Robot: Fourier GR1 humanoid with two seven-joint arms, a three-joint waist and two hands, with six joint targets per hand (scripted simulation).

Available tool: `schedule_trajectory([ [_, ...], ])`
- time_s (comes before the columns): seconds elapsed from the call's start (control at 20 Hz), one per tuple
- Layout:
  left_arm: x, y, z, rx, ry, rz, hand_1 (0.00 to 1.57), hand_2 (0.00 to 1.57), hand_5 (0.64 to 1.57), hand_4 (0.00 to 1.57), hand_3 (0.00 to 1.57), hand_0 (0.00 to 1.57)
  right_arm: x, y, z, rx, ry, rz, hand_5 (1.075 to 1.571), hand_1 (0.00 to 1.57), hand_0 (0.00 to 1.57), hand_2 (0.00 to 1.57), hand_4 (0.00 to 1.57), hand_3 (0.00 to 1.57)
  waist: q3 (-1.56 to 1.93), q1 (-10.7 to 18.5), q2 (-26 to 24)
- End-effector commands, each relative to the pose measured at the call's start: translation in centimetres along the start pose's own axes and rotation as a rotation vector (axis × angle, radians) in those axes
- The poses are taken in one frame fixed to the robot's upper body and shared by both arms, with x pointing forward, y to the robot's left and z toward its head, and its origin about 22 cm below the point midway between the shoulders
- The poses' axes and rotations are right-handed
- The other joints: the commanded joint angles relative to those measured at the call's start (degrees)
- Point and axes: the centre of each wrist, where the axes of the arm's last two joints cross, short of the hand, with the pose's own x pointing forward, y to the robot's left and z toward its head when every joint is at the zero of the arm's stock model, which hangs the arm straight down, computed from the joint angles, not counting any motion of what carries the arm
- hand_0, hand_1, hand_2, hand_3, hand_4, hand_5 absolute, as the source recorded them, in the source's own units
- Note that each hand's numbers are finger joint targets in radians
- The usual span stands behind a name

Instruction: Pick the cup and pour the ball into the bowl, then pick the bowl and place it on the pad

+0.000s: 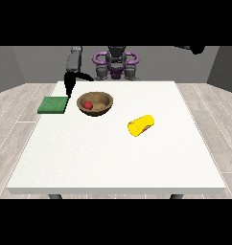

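A brown bowl (pixel 99 99) stands on the white table (pixel 113 162) left of centre, with the red ball (pixel 88 105) inside it. The yellow cup (pixel 141 125) lies on its side to the bowl's right, nearer the camera, and no hand touches it. A green pad (pixel 53 105) lies flat just left of the bowl. The hand at the view's left (pixel 69 82) hangs above the table's far edge, between pad and bowl and behind them. Its fingers point down and its thumb sticks out towards the bowl, holding nothing. The hand at the view's right (pixel 196 49) is raised high, away from everything.
The robot's torso (pixel 116 64) stands behind the table's far edge. The table's near and right edges drop to a wooden floor.
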Motion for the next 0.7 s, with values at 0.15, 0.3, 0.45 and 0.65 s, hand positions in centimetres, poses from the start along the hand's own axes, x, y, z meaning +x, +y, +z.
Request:
schedule_trajectory([
  [0.15,4.9,4.3,0.9,-0.004,-0.047,0.038,0.0,0.0,1.558,0.23,0.0,0.0,-3.4,-0.4,1.9,0.002,0.005,-0.024,1.571,0.0,0.0,0.0,0.0,0.0,0.14,-0.45,2.48],
  [0.3,5.6,5.9,1.9,0.039,-0.071,0.031,0.0,0.0,1.562,0.21,0.0,0.0,-2.0,0.5,0.3,0.029,0.005,-0.024,1.57,0.0,0.0,0.0,0.0,0.0,0.12,-2.41,2.71],
  [0.45,6.3,5.1,1.2,0.027,-0.022,0.053,0.0,0.0,1.563,0.16,0.0,0.0,-4.3,0.4,1.8,0.025,0.033,-0.034,1.571,0.0,0.0,0.0,0.0,0.0,0.14,-2.44,1.12],
  [0.65,8.9,4.9,0.9,-0.051,-0.111,0.067,0.0,0.0,1.566,0.15,0.0,0.0,-2.6,-2.3,-0.8,-0.027,-0.014,-0.077,1.571,0.0,0.0,0.0,0.0,0.0,0.16,1.52,6.53],
])
